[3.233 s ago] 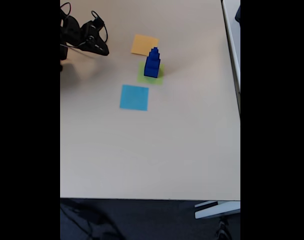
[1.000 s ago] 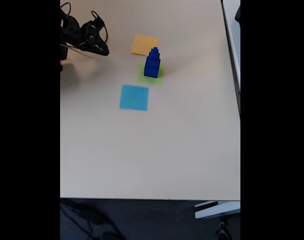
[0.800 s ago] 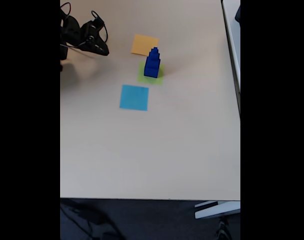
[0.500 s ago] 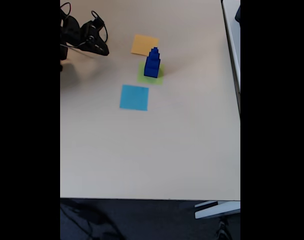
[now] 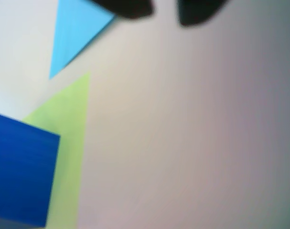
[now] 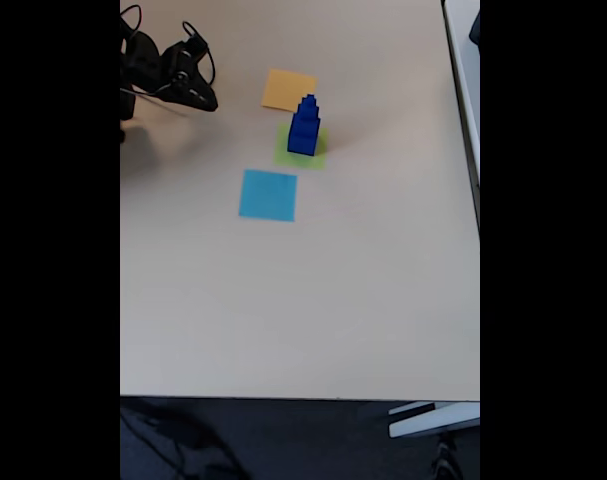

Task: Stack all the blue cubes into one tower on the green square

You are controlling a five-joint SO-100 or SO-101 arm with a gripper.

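Tapering blue cubes point(image 6: 304, 127), flat green square point(image 6: 314, 155)

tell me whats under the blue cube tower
The blue cubes stand as one tower on the green square, whose edges show around the base. The paper directly beneath the bottom cube is covered, so nothing there can be seen.

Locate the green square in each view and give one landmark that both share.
Wrist view: the green square runs up the lower left, under a blue cube.
Fixed view: the green square lies upper centre, under the blue tower.
Shared landmark: the light-blue square beside it.
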